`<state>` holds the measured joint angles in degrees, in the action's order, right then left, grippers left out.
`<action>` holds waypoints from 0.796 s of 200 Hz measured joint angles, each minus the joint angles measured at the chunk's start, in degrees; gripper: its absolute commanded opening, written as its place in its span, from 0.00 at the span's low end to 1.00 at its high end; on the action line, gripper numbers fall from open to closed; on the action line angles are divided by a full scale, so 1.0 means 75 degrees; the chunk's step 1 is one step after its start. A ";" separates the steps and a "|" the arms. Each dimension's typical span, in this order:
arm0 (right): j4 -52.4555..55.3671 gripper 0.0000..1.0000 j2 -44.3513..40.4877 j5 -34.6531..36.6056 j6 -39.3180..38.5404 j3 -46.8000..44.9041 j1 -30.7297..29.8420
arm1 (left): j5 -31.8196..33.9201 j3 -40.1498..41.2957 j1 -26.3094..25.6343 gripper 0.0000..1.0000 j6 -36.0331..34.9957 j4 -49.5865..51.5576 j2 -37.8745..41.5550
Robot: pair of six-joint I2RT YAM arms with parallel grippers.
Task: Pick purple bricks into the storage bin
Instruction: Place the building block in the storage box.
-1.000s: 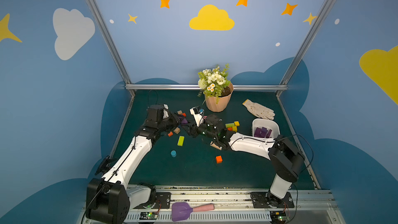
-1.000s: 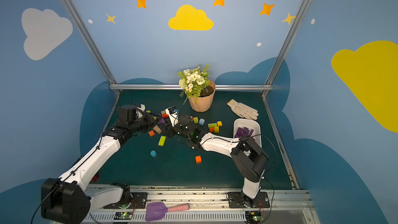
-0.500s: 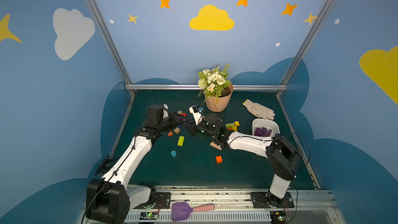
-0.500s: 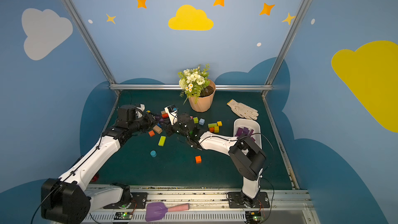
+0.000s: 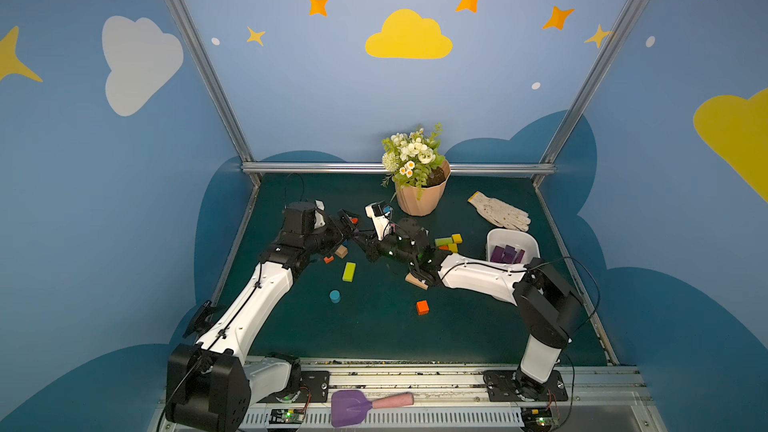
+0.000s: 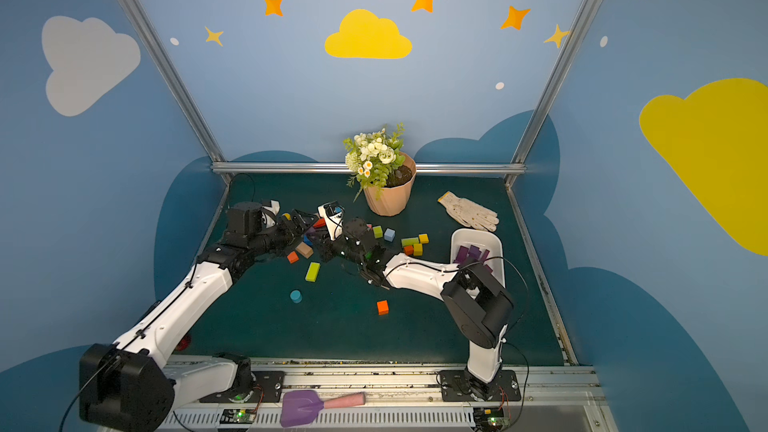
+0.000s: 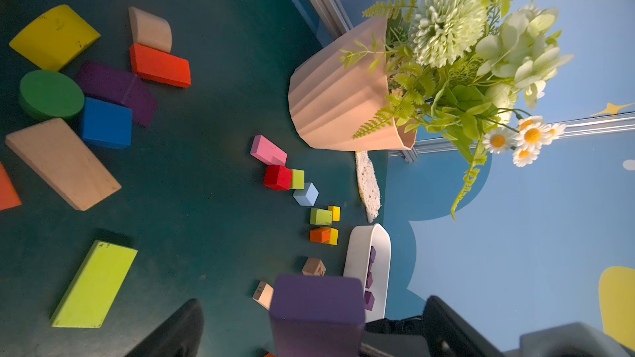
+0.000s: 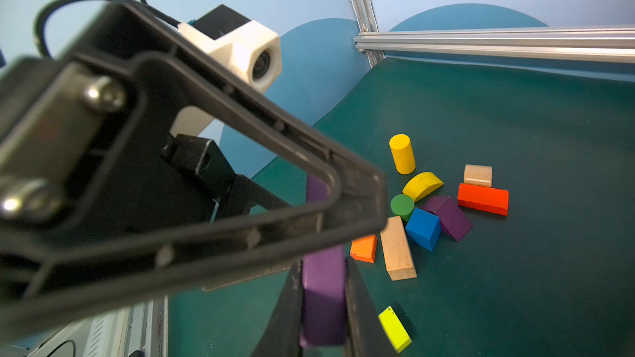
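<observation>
Right tool (image 8: 323, 269) pinches a purple brick (image 8: 323, 307) by its flat sides, aloft toward ten o'clock of the worktop (image 5: 374, 326). Left tool (image 7: 312, 317) gapes wide around it. We judge the brick light, rigid and paint-slick, so flat opposite faces suit. Storage bin (image 5: 511, 235) sits at three o'clock.

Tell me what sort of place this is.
Probably a robot test booth dressed as a playroom: cloud-and-star walls, toy blocks on a green mat, two arms bolted to a rail.

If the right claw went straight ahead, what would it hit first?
Probably the left gripper, open just ahead, around the far end of the purple brick that the right gripper holds.
</observation>
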<state>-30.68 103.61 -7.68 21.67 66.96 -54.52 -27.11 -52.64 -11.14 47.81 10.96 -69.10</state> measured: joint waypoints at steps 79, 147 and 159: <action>0.0073 0.11 -0.0262 0.0335 -0.0003 -0.0562 0.0023 | 0.0207 -0.0079 0.0035 0.99 -0.0114 0.0373 0.0000; 0.0391 0.13 -0.1475 0.0941 -0.0009 -0.1594 0.0338 | 0.0318 -0.0597 0.0035 0.99 -0.0437 0.0956 -0.0280; 0.0522 0.13 -0.1757 0.1090 -0.0009 -0.1839 0.0420 | 0.0318 -0.0731 0.0038 1.00 -0.0513 0.1105 -0.0420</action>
<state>-26.76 90.43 0.49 21.61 53.17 -51.37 -24.73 -58.13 -10.85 43.97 19.25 -72.25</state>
